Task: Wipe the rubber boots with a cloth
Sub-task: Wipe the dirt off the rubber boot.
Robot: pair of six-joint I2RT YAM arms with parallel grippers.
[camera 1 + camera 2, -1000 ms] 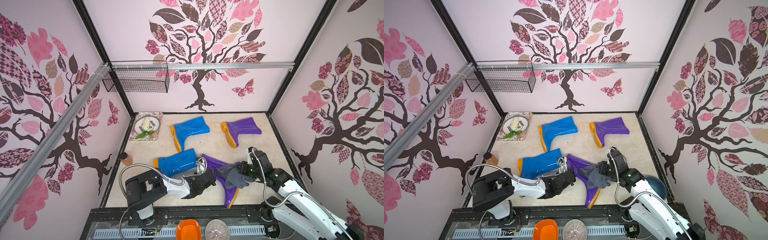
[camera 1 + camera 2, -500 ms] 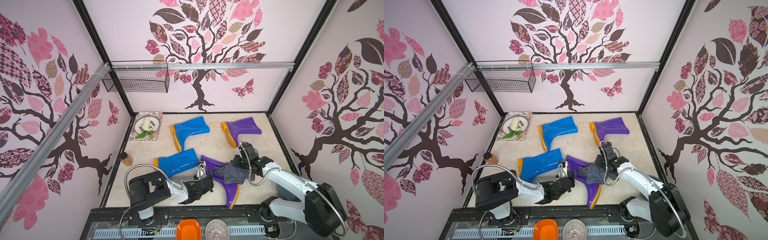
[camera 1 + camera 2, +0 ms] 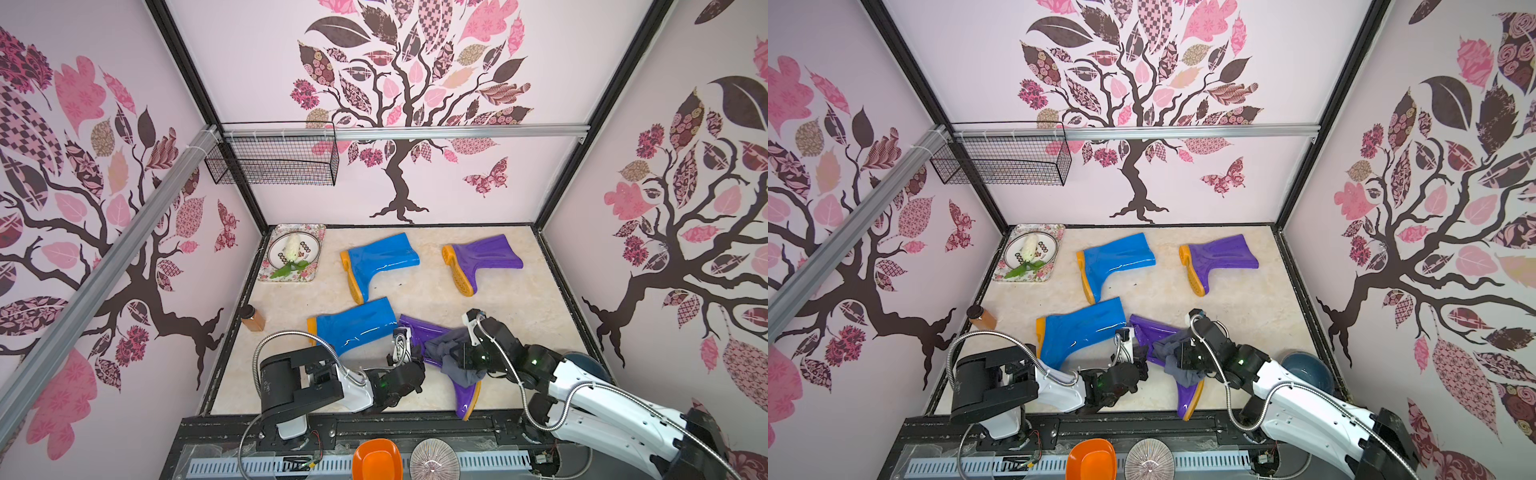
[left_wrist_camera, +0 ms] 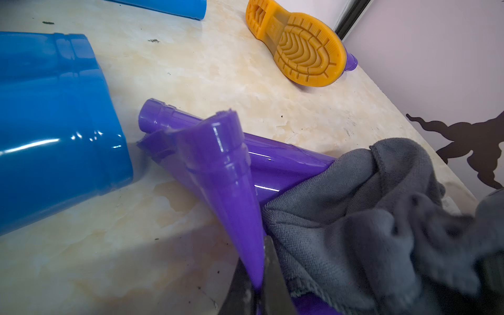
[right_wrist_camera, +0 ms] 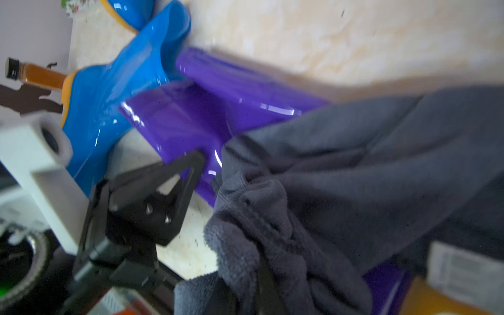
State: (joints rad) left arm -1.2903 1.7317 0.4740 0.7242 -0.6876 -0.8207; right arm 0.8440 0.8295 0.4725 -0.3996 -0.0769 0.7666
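Low in the middle of both top views, the near purple boot [image 3: 419, 332] lies on its side on the floor [image 3: 415, 291], its cuff just beside the near blue boot [image 3: 357, 328]. The left gripper [image 4: 257, 293] is clamped on that purple cuff, pinching the rubber into a raised fold. The right gripper [image 3: 459, 358] is pressed together on the dark grey cloth [image 3: 442, 347], which is bunched over the boot's shaft. Toward the upper centre, the far blue boot [image 3: 380, 259] and the far purple boot [image 3: 486, 253] lie apart.
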